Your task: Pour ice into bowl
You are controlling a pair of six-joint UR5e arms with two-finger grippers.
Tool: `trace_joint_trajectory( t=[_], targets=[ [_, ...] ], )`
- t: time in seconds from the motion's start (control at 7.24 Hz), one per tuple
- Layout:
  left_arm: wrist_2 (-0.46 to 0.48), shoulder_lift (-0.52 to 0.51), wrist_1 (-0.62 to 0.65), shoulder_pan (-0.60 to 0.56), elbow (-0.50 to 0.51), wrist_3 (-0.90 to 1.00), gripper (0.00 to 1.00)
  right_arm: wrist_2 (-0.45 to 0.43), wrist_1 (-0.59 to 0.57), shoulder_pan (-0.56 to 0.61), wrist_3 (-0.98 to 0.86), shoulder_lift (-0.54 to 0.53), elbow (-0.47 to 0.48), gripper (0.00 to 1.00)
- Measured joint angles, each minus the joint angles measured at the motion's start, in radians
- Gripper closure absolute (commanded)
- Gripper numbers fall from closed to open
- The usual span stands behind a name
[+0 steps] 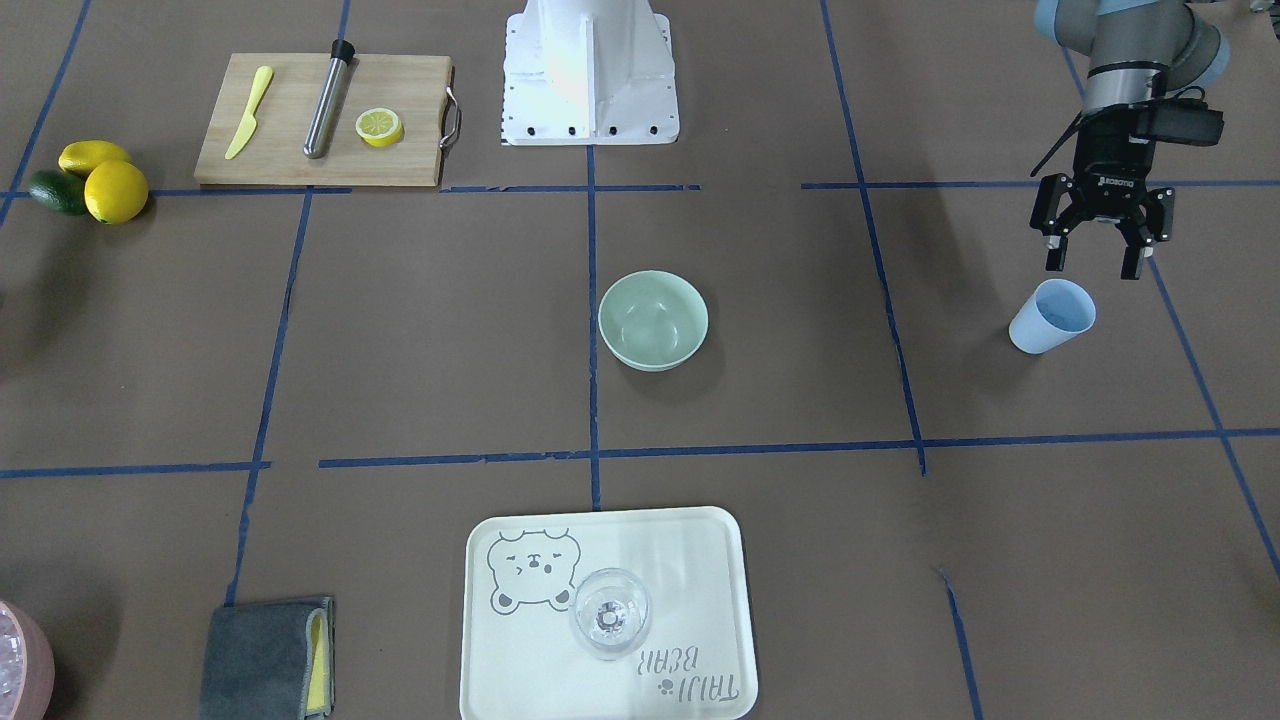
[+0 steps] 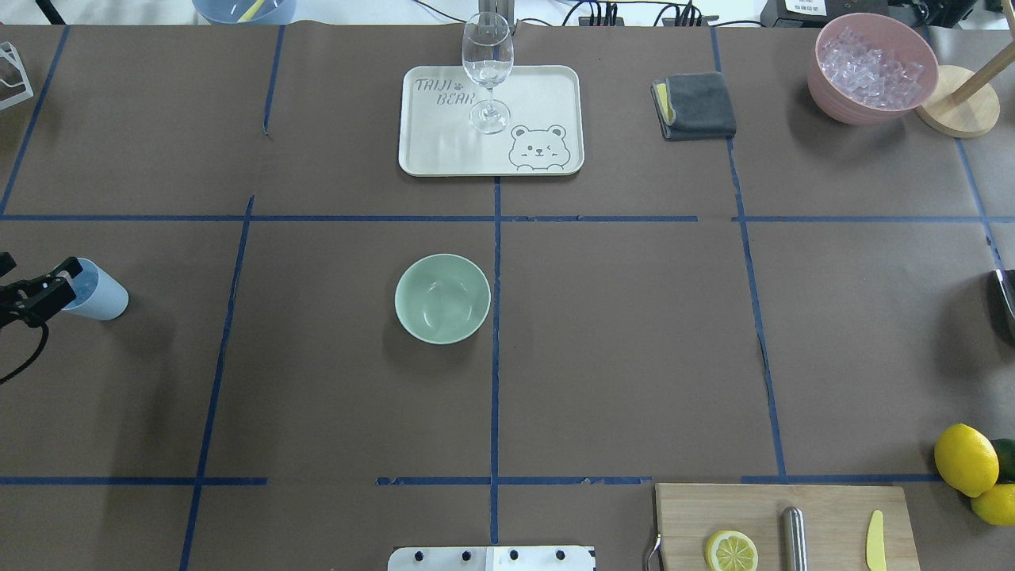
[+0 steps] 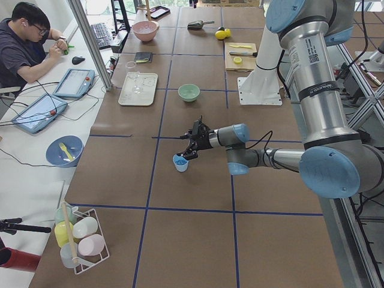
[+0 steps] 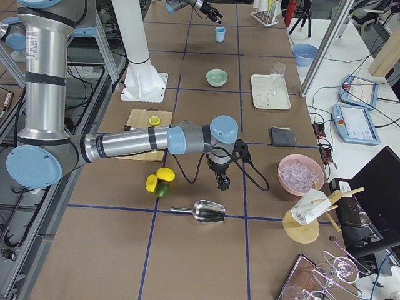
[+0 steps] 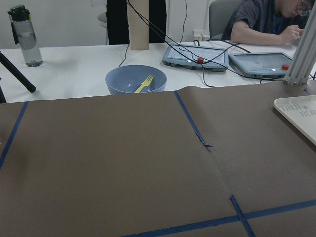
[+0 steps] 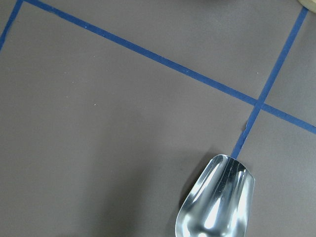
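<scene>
Left pincer [image 1: 1093, 258]: right edge of the front view, pointing more sideways than down, fingers spread wide with nothing between them. It hangs just above the rim of the blue cup [image 1: 1052, 316]. It does not touch the rim. The cup stands on the worktop [image 1: 800, 380], mouth up.

Bowl [image 2: 442, 298]: centre of the overhead view, upright, just left of the middle tape line. It is well apart from the cup and the left pincer.

Ice [image 2: 868, 59]: heaped in the pink container [image 2: 840, 107], upper right corner of the overhead view, well apart from the bowl.

Right pincer [image 4: 222, 184]: centre of the right side view, pointing down over the worktop. The metal scoop [image 4: 209, 212] lies near it, just below it in the frame. This pincer is fully open. Its wrist view shows only the scoop's mouth at the bottom edge.

Other items, overhead view:
- Tray [image 2: 547, 87] is at top centre, with a glass [image 2: 487, 59] standing on it.
- Grey cloth [image 2: 698, 105] lies to the right of the tray.
- Board [image 2: 825, 507] is at lower right and carries a lemon slice [image 2: 731, 551], a steel rod [image 2: 794, 539] and a yellow knife [image 2: 875, 551].
- Whole lemons [image 2: 965, 458] sit at the right edge.
</scene>
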Motion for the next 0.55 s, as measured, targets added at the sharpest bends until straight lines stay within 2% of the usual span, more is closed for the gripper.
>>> trace_joint_trajectory(
  t=[0.28, 0.55],
  targets=[
    [0.159, 0.003, 0.001, 0.109, 0.058, -0.063, 0.00, 0.000, 0.000, 0.006, -0.002, -0.014, 0.009, 0.00],
    [0.240, -0.002, 0.002, 0.169, 0.096, -0.076, 0.00, 0.000, 0.000, 0.009, -0.003, -0.018, 0.010, 0.00]
  ],
)
